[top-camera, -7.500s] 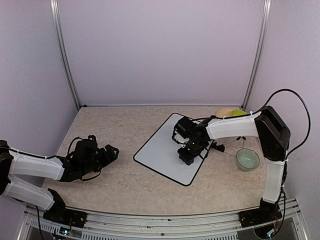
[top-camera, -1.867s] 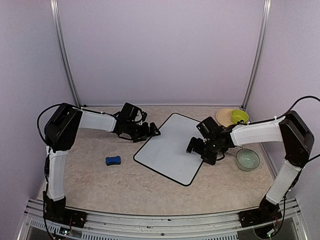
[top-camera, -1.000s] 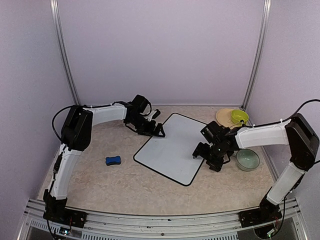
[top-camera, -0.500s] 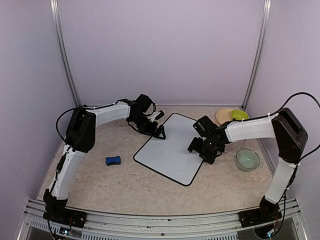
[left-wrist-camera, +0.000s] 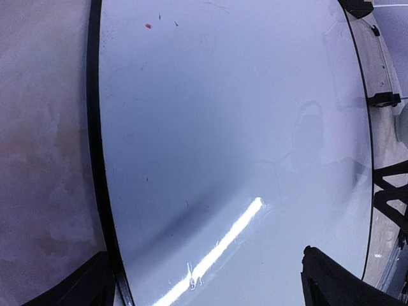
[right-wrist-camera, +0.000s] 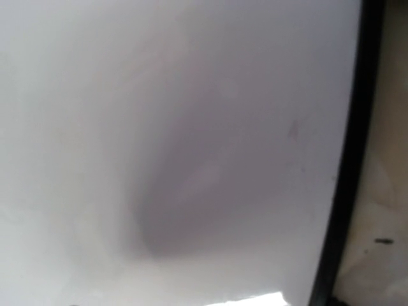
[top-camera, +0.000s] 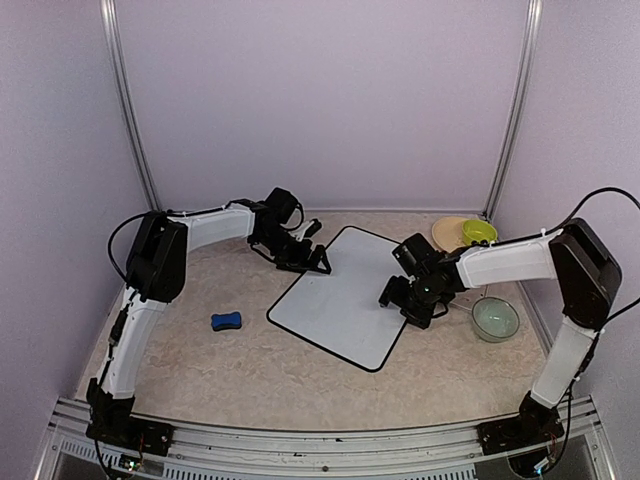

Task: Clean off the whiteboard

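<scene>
Two white-and-black robot arms rise from the near edge of a beige, stone-patterned desk [top-camera: 250,380]. Nearest, on the left side, lies a small blue eraser block [top-camera: 226,321], alone on the desk and well apart from both arms.

Just past it, at mid-desk, the whiteboard [top-camera: 335,305] lies flat, turned so that one corner points toward the near edge. Its thin black frame encloses a glossy white face. Seen close up from the left wrist, a tiny red speck [left-wrist-camera: 148,26] shows near one end of the board. To the board's right sits a pale green bowl [top-camera: 495,320].

The right end effector [top-camera: 404,303] hangs low over the board's right edge. Its wrist camera shows only blurred white board and black frame, but its fingers are parted wide and it grips nothing.

Farther back, the left arm stretches across to the board's far-left edge. The left end effector [left-wrist-camera: 210,288] is spread wide and holds nothing. One fingertip [left-wrist-camera: 89,287] is on the desk side of the frame, the other over the board.

At the far right corner, a lime-green bowl [top-camera: 478,232] rests on a tan plate [top-camera: 447,230].
</scene>
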`<state>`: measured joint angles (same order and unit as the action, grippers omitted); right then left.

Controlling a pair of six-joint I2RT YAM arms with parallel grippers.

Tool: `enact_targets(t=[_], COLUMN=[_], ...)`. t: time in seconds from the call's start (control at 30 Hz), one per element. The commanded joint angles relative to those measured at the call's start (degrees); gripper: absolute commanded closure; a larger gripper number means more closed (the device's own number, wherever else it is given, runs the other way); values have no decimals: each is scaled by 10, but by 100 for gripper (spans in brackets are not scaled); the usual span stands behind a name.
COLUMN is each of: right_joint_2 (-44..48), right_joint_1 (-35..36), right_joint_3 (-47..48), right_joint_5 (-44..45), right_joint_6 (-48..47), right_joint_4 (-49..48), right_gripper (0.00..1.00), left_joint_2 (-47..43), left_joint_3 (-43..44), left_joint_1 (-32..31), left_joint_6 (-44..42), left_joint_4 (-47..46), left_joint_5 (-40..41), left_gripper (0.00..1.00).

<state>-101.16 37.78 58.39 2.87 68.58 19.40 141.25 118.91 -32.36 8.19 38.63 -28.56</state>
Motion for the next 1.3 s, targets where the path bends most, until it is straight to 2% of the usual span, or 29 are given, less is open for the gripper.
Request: enact_targets(t=[0.0, 0.23, 0.53, 0.8, 1.27], right_joint_2=[-39, -21, 30, 63, 126], right_joint_1=[-4, -7, -8, -8, -8], right_joint_3=[-26, -71, -74, -104, -122], right_joint_5=[-60, -95, -127, -167, -176], right_joint_6=[-7, -13, -72, -78, -84], right_joint_4=[-110, -194, -266, -349, -415], right_gripper=[19, 21, 24, 25, 25], left_joint_2=[-13, -13, -11, -8, -9], left_joint_3=[-17, -26, -44, -50, -71], left_joint_1=[-34, -37, -40, -45, -45], left_joint_6=[50, 70, 74, 73, 71], left_joint_4=[-2, -26, -36, -40, -49], left_joint_5=[-128, -140, -139, -138, -137], left_gripper=[1, 1, 1, 1, 1])
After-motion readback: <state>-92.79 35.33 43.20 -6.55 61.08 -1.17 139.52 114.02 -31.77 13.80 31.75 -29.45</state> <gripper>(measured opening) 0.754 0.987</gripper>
